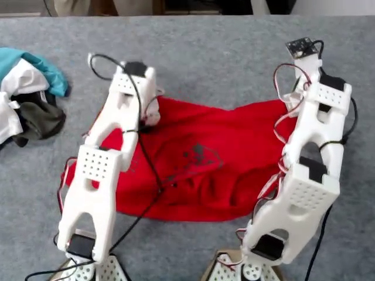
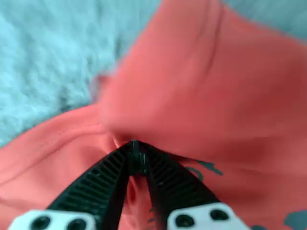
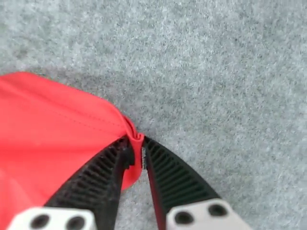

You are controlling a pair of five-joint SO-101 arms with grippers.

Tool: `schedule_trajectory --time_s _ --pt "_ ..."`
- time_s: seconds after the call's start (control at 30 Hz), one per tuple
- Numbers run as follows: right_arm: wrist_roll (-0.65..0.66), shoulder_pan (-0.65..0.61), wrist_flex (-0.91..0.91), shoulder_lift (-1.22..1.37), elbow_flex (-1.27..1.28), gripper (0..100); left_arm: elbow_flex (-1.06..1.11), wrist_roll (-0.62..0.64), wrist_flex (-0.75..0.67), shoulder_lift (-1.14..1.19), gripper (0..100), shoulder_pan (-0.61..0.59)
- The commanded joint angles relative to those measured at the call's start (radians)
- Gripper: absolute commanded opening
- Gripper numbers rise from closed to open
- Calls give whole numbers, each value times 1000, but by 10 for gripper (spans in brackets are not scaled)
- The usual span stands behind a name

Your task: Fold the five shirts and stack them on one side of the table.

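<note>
Since the grey bench [image 1: 234, 52] looks felt-like, cloth will likely drag on it rather than slide. Red shirt [image 1: 199, 164] lies spread mid-bench between both arms, rumpled. It's light and limp w/ no stiffness, so it'll sag from any single hold; best taken at two far-apart corners and kept taut. Heap of other shirts [image 1: 26, 99] sits at the bench's left edge, well apart from it. Left tool [image 2: 135, 155] is pressed together on a fold of red cloth, prob. near a shoulder. Right tool [image 3: 139, 148] pinches an edge corner, bare bench just beside it.
</note>
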Motion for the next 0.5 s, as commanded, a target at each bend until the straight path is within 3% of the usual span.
schedule_trajectory --time_s 0.0,0.3,0.47 --pt "37 35 -25 -16 -13 16 160 -26 11 -22 19 -9" --pt "100 36 -18 -13 -5 16 434 -34 -2 -254 19 14" --pt "150 39 -5 -10 -5 16 818 -34 -190 -401 19 43"
